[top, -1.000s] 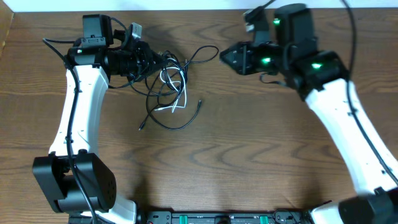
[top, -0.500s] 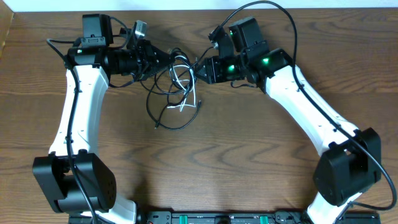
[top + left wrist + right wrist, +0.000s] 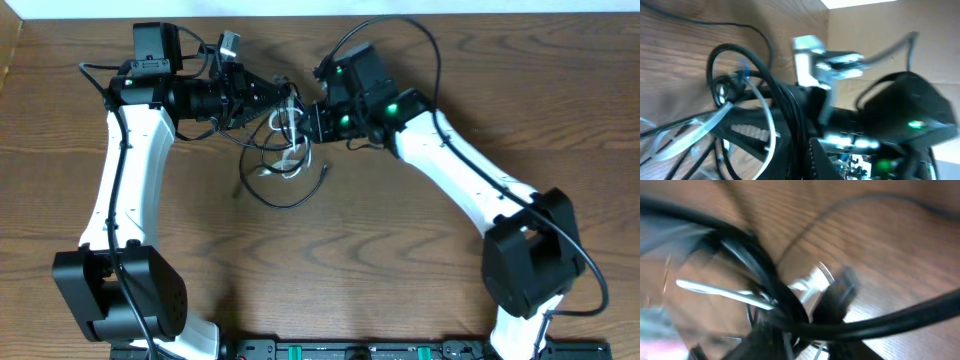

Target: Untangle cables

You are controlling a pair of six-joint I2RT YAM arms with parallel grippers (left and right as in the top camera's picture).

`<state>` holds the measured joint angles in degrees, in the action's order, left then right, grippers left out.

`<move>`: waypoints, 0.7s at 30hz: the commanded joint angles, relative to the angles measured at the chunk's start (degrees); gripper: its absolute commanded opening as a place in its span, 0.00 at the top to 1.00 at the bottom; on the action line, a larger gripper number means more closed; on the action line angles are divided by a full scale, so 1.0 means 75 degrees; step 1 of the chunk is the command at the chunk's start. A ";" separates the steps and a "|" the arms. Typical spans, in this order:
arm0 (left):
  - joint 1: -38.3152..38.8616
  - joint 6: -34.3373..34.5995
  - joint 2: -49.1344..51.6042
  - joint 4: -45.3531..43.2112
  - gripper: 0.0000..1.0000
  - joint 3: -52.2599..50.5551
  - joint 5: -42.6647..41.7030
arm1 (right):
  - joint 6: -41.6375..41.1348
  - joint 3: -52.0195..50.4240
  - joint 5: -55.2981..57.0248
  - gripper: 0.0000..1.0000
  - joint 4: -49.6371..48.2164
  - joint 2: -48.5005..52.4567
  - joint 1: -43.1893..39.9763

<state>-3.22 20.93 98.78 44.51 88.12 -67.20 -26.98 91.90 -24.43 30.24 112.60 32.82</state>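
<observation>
The cables lie tangled at the back middle of the table. The thin black cable [image 3: 284,203] loops out toward the front, and the white cable [image 3: 292,155] is bunched in the knot. My left gripper [image 3: 278,96] is shut on black strands at the knot's upper left. The left wrist view shows the black cable [image 3: 785,100] running into its jaws and the white cable [image 3: 769,117] arcing beside them. My right gripper [image 3: 308,122] is pushed into the knot's right side. The right wrist view is blurred: black cable [image 3: 757,260] and a white strand [image 3: 715,290] cross its jaws, whose state does not show.
A loose black plug end [image 3: 325,170] lies just right of the tangle. The wooden table's back edge [image 3: 300,14] runs close behind both grippers. The arm bases [image 3: 120,300] stand at the front left and front right.
My right arm has swung left from the back right into the tangle. The left gripper has stayed shut on the knot, and the loose loops have drawn in slightly.
</observation>
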 commanded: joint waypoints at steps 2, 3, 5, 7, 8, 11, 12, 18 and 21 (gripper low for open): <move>-0.0140 -0.0087 -0.0143 -0.0254 0.93 0.0114 -0.0816 | -0.1274 0.0017 0.2652 0.76 0.0933 0.0356 -0.0195; -0.0210 -0.0087 -0.0178 -0.0347 0.93 0.0114 -0.0813 | -0.1329 0.0017 0.3054 0.77 0.1174 0.0356 -0.0294; -0.0417 -0.0061 -0.0306 -0.0597 0.93 0.0114 -0.0807 | -0.1367 0.0017 0.3614 0.77 0.1609 0.0344 -0.0542; -0.0647 0.0117 -0.0463 -0.0822 0.93 0.0114 -0.0697 | -0.1370 0.0017 0.3885 0.79 0.1996 0.0347 -0.0825; -0.0775 0.0117 -0.0560 -0.0965 0.93 0.0114 -0.0679 | -0.1370 0.0017 0.3969 0.80 0.2180 0.0347 -0.0976; -0.1122 0.0239 -0.0860 -0.1064 0.93 0.0114 -0.0262 | -0.1361 0.0017 0.4077 0.81 0.2585 0.0347 -0.1393; -0.1230 0.0254 -0.0956 -0.1067 0.93 0.0114 -0.0119 | -0.1338 0.0017 0.4083 0.80 0.2675 0.0347 -0.1521; -0.1824 0.0318 -0.1422 -0.1268 0.93 0.0114 0.0172 | -0.0877 0.0017 0.3783 0.78 0.2946 0.0347 -0.2162; -0.2145 0.0455 -0.1614 -0.1271 0.93 0.0117 0.0533 | -0.0425 0.0017 0.3448 0.78 0.3002 0.0347 -0.2422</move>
<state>-17.19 23.07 88.12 35.38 87.88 -66.00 -33.95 92.25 1.65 52.47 114.39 16.32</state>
